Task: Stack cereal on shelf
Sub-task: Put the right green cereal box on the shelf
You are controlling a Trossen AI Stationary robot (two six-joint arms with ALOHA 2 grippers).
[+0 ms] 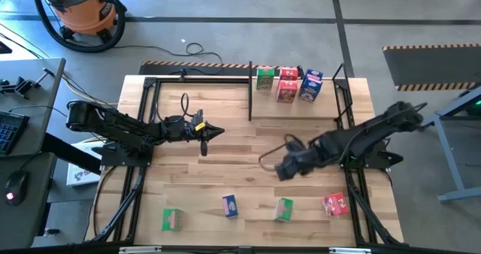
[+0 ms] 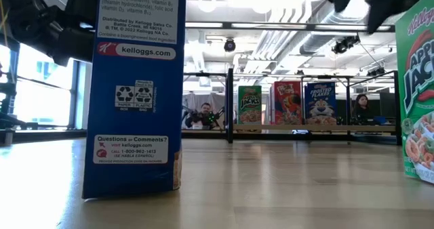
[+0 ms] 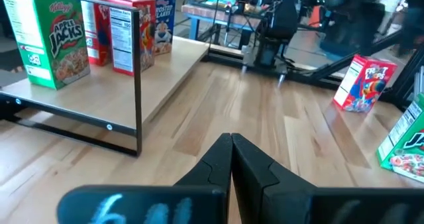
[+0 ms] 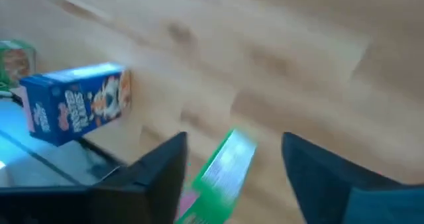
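Observation:
Green [image 1: 264, 78], two red [image 1: 287, 91] and blue [image 1: 310, 85] cereal boxes stand on the black rod shelf [image 1: 301, 119] at the table's far side, right of its divider post [image 1: 249, 89]. Near the front edge lie a green box [image 1: 171, 219], a blue box [image 1: 230, 205], a second green box [image 1: 283, 209] and a red box [image 1: 335, 204]. My left gripper [image 1: 218, 131] is shut and empty over the table's middle left. My right gripper [image 1: 279, 167] is open above the table; in its wrist view that second green box [image 4: 225, 164] shows between its fingers, farther down.
The arms' black base frames run along both table sides [image 1: 143, 134]. Bare wood lies between the shelf and the front row of boxes. An orange shop vacuum [image 1: 79, 10] stands on the floor beyond the table. People show in the room behind [image 2: 200, 114].

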